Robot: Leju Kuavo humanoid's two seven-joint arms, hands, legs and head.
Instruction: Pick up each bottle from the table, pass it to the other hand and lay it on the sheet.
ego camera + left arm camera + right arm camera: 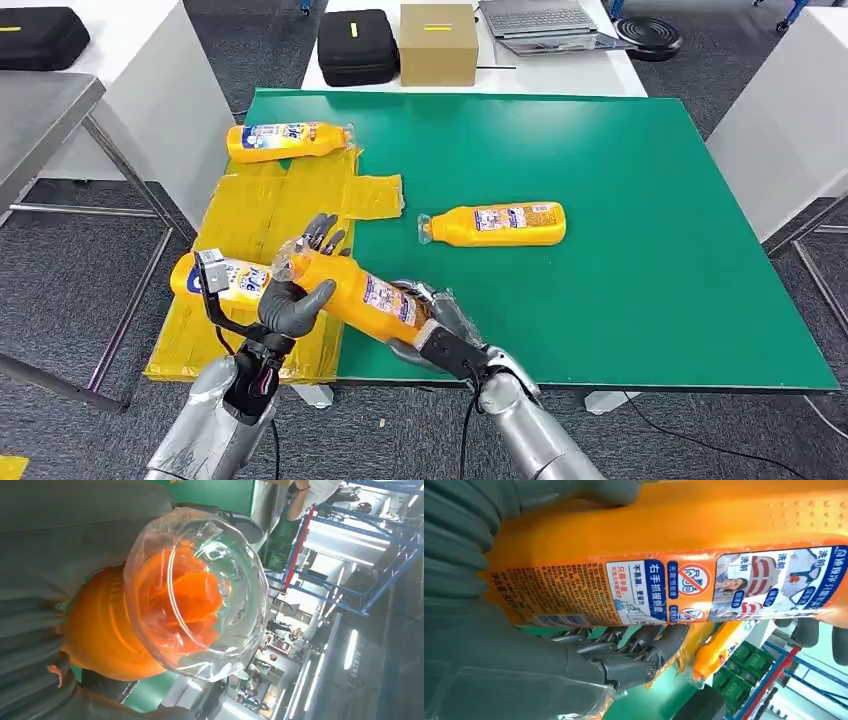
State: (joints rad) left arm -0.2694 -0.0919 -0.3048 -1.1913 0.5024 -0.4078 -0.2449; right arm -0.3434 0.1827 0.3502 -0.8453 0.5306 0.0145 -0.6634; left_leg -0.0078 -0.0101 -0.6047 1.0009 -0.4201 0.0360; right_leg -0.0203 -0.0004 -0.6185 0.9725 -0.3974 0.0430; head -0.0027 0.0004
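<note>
Both hands meet at an orange bottle held in the air over the table's near left corner. My right hand grips its base end, label side out. My left hand cups the neck end: the thumb lies against the front and the fingers stand straight up behind it, not wrapped. The clear cap points at the left wrist camera. Two more orange bottles lie on the yellow sheet, one at its far end, one near my left wrist. Another bottle lies on the green table.
Beyond the green table, a white table carries a black case, a cardboard box and a laptop. A metal table stands at the left, and another white table at the right.
</note>
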